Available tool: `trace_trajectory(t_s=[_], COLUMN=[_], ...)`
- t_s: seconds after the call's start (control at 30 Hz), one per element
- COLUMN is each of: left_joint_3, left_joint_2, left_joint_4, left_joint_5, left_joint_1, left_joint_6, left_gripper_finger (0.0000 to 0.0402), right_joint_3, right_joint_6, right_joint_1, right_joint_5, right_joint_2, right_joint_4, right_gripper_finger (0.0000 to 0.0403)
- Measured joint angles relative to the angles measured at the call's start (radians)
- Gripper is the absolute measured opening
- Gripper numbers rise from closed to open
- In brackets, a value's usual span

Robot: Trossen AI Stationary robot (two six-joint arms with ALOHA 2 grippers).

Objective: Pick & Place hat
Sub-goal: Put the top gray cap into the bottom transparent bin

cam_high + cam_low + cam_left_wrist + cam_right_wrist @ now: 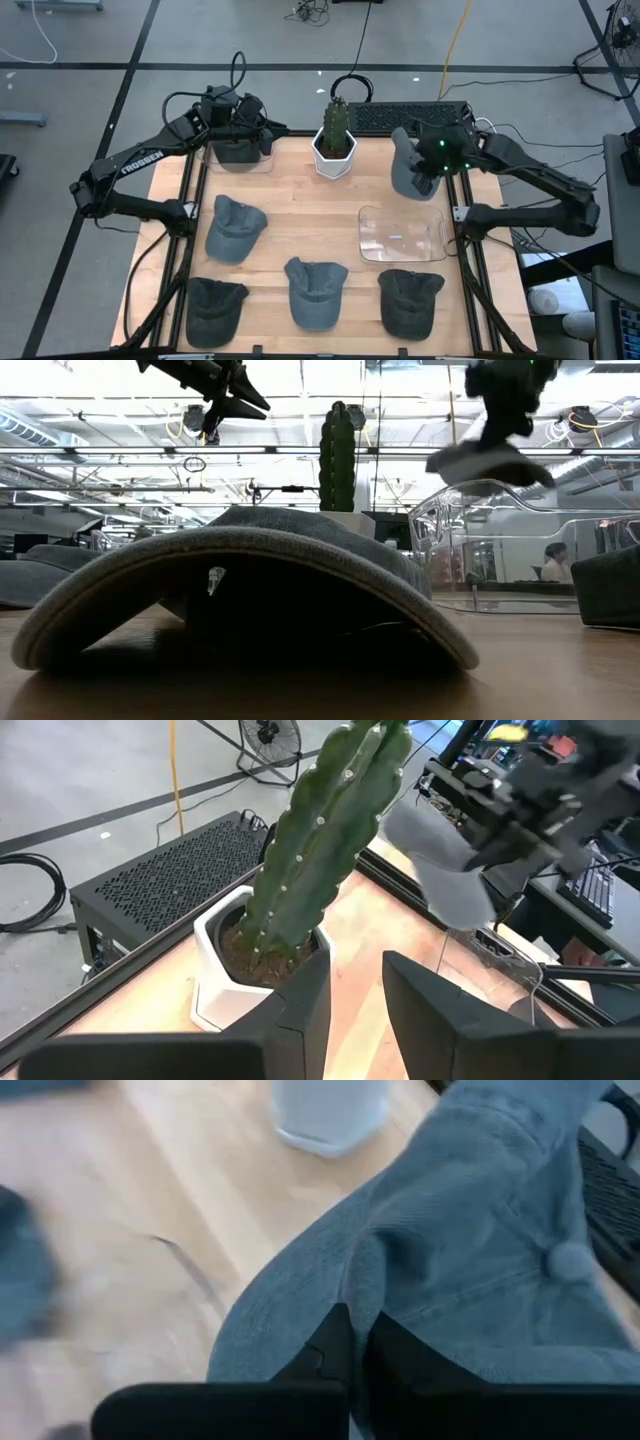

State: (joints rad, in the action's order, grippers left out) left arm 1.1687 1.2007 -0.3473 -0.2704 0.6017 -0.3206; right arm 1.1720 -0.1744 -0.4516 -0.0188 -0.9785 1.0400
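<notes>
My right gripper (428,165) is shut on a grey-blue cap (408,172), held in the air at the table's far right, beyond a clear tray (402,236). In the low view the cap (487,462) hangs under that gripper (500,422). My left gripper (262,135) hovers only slightly open at the far left, above a clear bin holding a dark cap (237,153); its fingers (300,1010) point toward the cactus (325,850). Several more caps lie on the table: (235,228), (215,306), (315,291), (410,300). My right gripper pinches a fold of the cap's crown cloth (385,1285) between its two fingers, a short way from the top button (568,1262). The fingers come from above. The cap is lifted clear of the table and hangs below them, brim (455,460) sticking out sideways.
A cactus in a white pot (334,145) stands at the far middle edge, between the two grippers. A black perforated box (405,117) sits just beyond the table. Bare wood lies in the table's middle (310,215). A person sits far off in the room (553,560).
</notes>
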Motion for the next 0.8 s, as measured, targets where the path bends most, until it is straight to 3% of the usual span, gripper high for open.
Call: trace_trajectory(t_s=[0.23,0.4,0.6,0.8], left_joint_3=[0.000,0.000,0.000,0.000], left_joint_2=[0.000,0.000,0.000,0.000], left_joint_4=[-0.001,-0.007,-0.050,-0.107], left_joint_5=[-0.116,-0.195,-0.228,-0.231], left_joint_1=[0.000,-0.002,-0.017,-0.033], left_joint_6=[0.032,0.035,0.063,0.106], left_gripper_finger=[0.0102,0.0102,0.0102,0.0102], right_joint_3=[0.094,0.105,0.093,0.046], right_joint_6=[-0.254,-0.472,-0.620,-0.660], right_joint_1=[0.399,0.615,0.773,0.831], right_joint_5=[0.168,0.275,0.383,0.386], right_joint_2=[-0.099,-0.194,-0.294,-0.345], right_joint_4=[0.032,0.040,0.093,0.071], right_gripper_finger=[0.0001,0.0000,0.0000,0.0000])
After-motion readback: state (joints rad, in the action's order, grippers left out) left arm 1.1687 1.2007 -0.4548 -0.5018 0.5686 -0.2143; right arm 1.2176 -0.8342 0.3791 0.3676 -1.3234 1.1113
